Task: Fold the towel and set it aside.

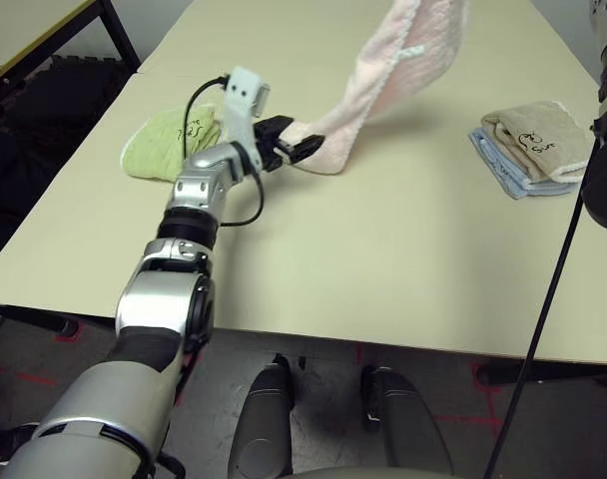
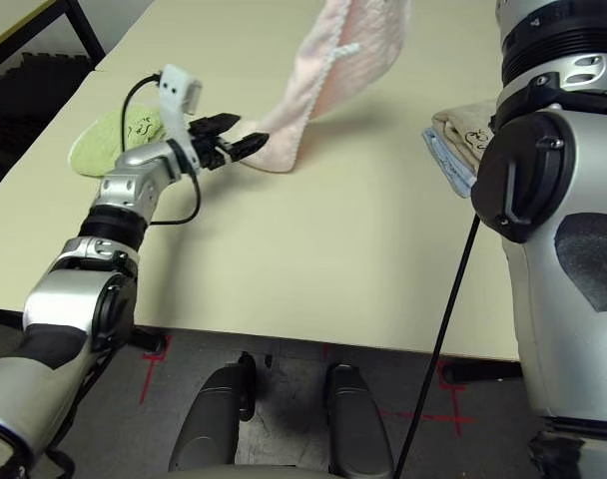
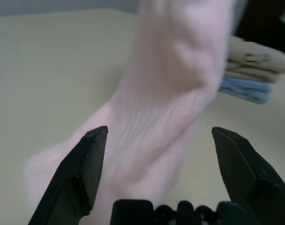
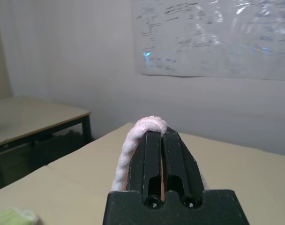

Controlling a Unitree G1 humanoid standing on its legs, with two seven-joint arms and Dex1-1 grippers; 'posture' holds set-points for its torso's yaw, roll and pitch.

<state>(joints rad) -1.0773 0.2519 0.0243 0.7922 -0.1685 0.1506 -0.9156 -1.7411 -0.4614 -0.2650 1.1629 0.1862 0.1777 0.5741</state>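
Observation:
The pale pink towel (image 1: 383, 80) hangs stretched from above the picture's top down to the table, where its lower corner (image 1: 323, 152) rests. My right gripper (image 4: 156, 133) is shut on the towel's upper edge (image 4: 149, 124), high above the table. My left gripper (image 1: 296, 146) is open at the towel's lower end, and its black fingers (image 3: 84, 164) stand wide on either side of the pink cloth (image 3: 166, 117) without pinching it.
A light green folded towel (image 1: 169, 145) lies just left of my left gripper. Beige and blue folded towels (image 1: 533, 145) are stacked at the table's right. A black cable (image 1: 553, 289) hangs along the right side. A second table (image 1: 24, 30) stands far left.

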